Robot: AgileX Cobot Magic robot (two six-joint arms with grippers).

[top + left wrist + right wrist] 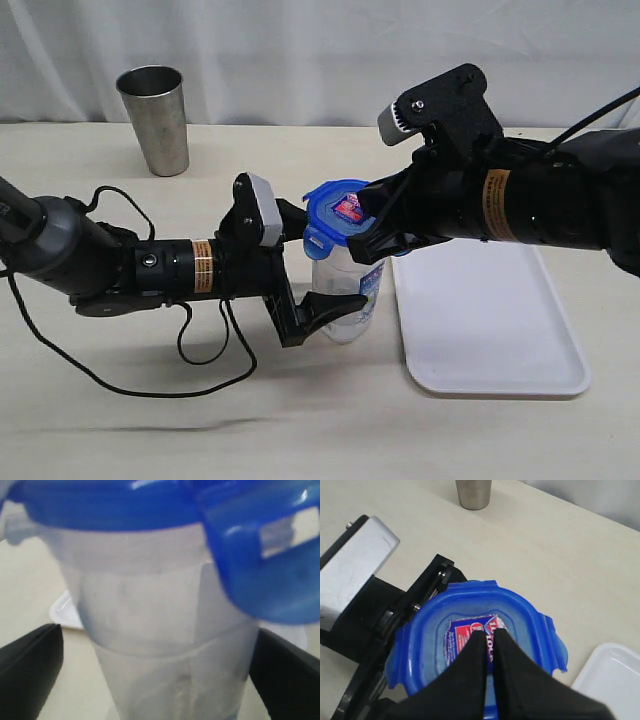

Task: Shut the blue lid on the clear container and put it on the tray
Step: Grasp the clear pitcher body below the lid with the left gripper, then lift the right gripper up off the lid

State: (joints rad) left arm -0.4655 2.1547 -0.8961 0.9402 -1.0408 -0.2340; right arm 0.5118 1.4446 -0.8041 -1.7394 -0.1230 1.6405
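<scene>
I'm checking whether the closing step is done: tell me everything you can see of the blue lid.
The blue lid is glossy bright blue plastic, rounded-square, with a red, white and blue sticker on its recessed top. It sits on the mouth of the clear container, which stands beside the tray. Its flaps flare outward, and one hangs loose showing an open slot, so it looks unlatched. The right gripper, fingers together, rests on the sticker.
</scene>
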